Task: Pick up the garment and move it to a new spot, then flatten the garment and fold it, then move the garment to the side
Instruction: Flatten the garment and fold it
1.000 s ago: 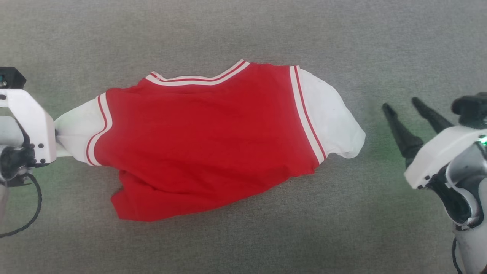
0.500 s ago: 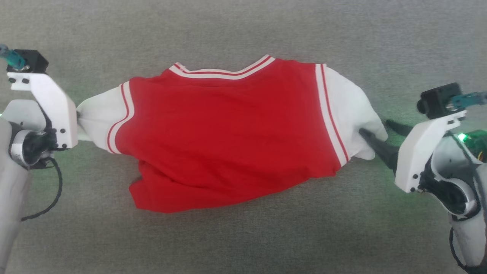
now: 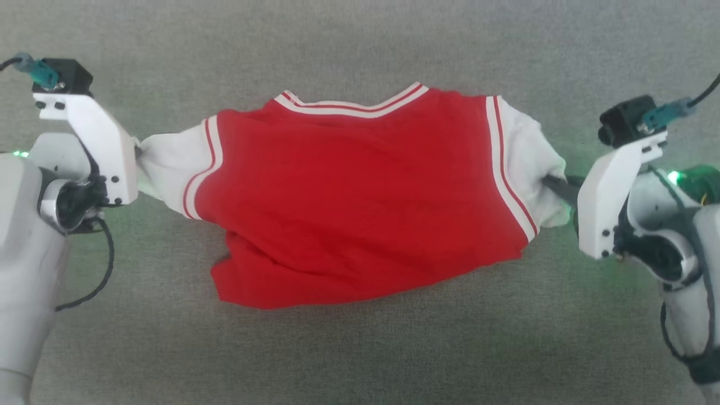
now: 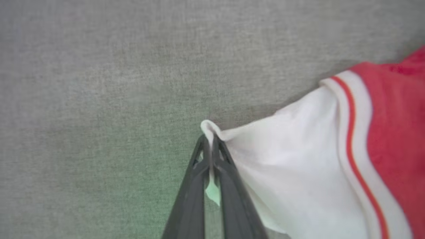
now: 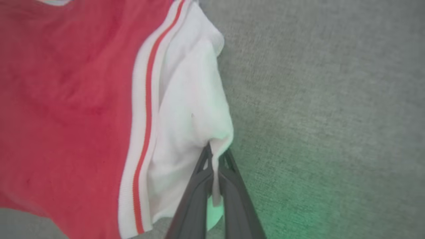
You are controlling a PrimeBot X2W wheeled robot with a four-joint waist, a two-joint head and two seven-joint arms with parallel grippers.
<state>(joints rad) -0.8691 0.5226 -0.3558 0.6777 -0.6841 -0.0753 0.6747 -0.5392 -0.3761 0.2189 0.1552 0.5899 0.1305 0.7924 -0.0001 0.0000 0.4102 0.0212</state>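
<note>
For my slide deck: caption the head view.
Left gripper and right gripper each pinch a white sleeve, the shirt spread between them.

Surface: grey woven cloth covering [image 3: 360, 45], plain, tinted green at 3 and 9 o'clock. Across its centre: one garment [image 3: 360, 191], red body, white sleeves drawn toward 3 and 9 o'clock, striped neckline toward 12, rumpled hem toward 6.

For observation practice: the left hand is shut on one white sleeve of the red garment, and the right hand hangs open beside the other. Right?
No: the right hand is shut on the other sleeve of the garment, as the right wrist view shows. The left hand is as stated.
</note>
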